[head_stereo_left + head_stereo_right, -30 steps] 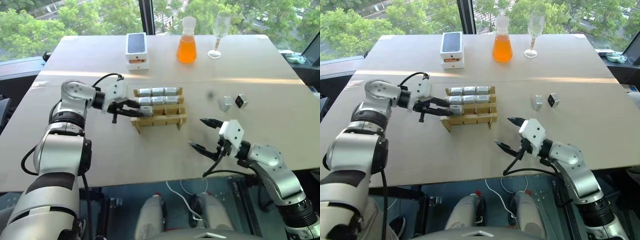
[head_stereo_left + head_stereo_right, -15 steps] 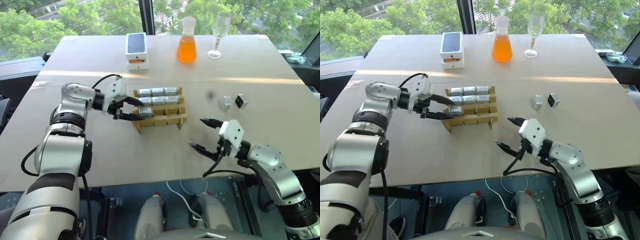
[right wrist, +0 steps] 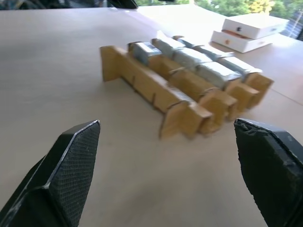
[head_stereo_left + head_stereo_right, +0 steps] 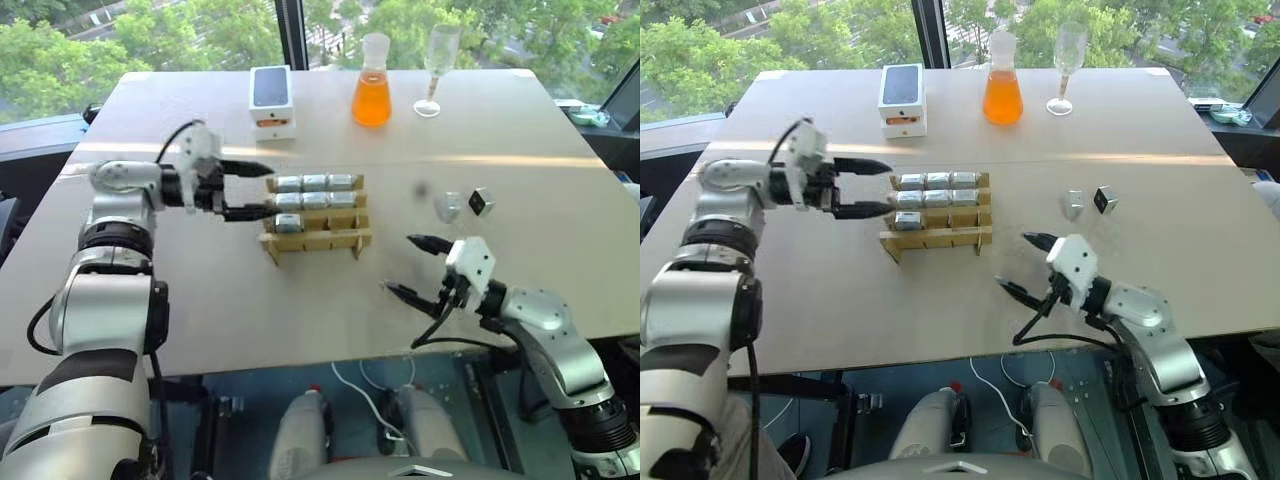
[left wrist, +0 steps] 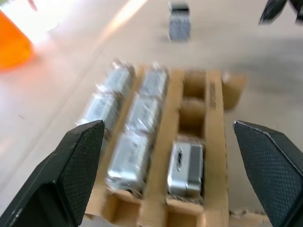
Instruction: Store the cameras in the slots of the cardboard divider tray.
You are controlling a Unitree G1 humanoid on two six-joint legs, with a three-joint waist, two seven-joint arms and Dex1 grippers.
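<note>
The cardboard divider tray point(image 4: 322, 243) sits mid-table. Its back row point(image 4: 315, 182) and middle row point(image 4: 316, 200) each hold three silver cameras. One more camera point(image 4: 288, 222) lies in the front row's left slot point(image 5: 185, 166); the two slots beside it are empty. Two loose cameras point(image 4: 449, 206) point(image 4: 483, 201) lie on the table to the right of the tray. My left gripper point(image 4: 262, 190) hovers open at the tray's left end, slightly above it, holding nothing. My right gripper point(image 4: 398, 264) is open and empty, near the table's front edge, right of the tray.
At the back of the table stand a white phone box point(image 4: 272, 100), a flask of orange liquid point(image 4: 372, 95) and a wine glass point(image 4: 435, 70). Bare tabletop point(image 4: 250, 300) lies in front of the tray.
My left gripper opened, let go of the camera in the front-left slot, and pulled back up and to the left. The right arm has hardly moved.
</note>
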